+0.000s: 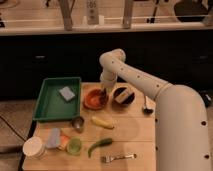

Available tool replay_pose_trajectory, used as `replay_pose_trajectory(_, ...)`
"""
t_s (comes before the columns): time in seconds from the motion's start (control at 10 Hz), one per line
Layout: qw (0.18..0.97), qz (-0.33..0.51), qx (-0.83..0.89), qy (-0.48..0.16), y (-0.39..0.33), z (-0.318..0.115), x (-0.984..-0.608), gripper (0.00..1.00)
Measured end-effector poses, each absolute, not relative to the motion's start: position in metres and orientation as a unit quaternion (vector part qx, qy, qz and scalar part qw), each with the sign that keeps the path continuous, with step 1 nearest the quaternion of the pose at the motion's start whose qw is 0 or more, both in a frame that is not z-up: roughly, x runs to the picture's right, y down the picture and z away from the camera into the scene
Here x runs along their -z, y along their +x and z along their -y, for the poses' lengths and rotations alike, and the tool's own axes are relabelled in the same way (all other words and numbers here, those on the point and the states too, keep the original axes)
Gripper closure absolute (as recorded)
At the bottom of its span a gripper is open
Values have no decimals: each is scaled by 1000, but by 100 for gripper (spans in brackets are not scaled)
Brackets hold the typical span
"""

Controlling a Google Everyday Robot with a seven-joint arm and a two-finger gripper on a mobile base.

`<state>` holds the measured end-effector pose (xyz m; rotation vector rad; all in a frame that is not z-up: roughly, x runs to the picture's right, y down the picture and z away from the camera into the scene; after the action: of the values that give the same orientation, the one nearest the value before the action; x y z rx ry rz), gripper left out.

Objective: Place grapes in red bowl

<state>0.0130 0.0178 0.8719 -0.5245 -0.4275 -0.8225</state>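
Observation:
The red bowl (pixel 94 99) sits on the wooden table (pixel 130 131), right of the green tray. Something small and dark lies inside it, too unclear to name as grapes. My gripper (pixel 103 90) hangs from the white arm directly over the bowl's right rim, between it and the dark bowl (pixel 123 95).
A green tray (pixel 53 99) with a grey sponge (pixel 66 93) lies at left. Nearer the front are a metal cup (pixel 78 123), a banana (pixel 102 122), a green pepper (pixel 100 145), a fork (pixel 119 158), a green cup (pixel 74 145), a white cup (pixel 33 148). A ladle (pixel 146 107) lies at right.

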Motion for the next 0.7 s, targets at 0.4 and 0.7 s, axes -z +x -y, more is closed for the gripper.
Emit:
replay_pose_trajectory(0.4, 862, 205, 391, -249, 14, -17, -872, 100)
replay_pose_trajectory(0.7, 862, 206, 391, -249, 14, -17, -873, 100)
